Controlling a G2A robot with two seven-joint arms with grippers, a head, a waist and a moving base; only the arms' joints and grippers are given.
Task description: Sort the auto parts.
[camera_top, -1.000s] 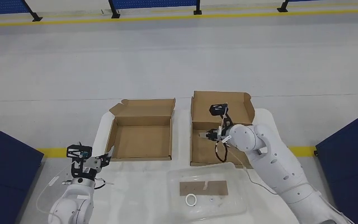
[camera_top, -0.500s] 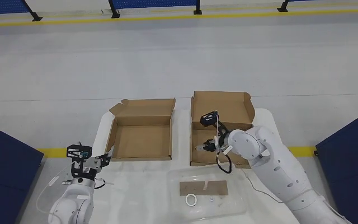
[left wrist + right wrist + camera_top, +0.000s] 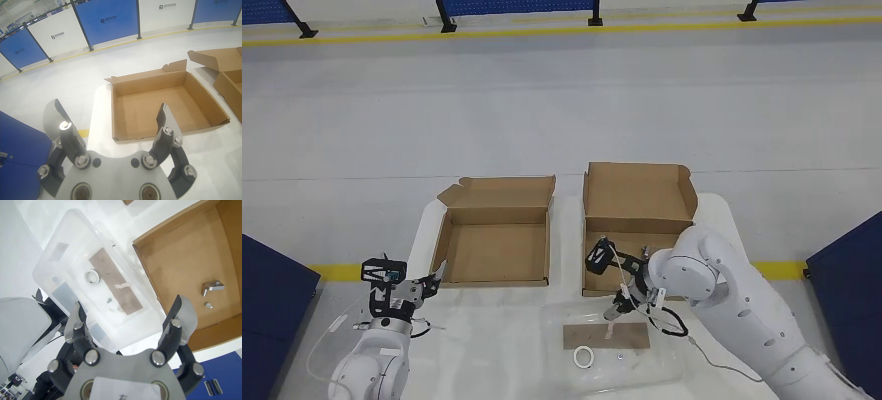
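Now | right hand (image 3: 128, 303) spread wide above clear bin (image 3: 75, 228) | left hand (image 3: 109, 104) spread wide

Overhead, two wrist views; shared boxes (image 3: 497, 252)

Pale floor (image 3: 542, 90), blue partitions (image 3: 113, 24)

On the table (image 3: 492, 325), left box (image 3: 497, 255) beside right box (image 3: 637, 200) — tray (image 3: 562, 370) before the latter, ring (image 3: 583, 357) inside.
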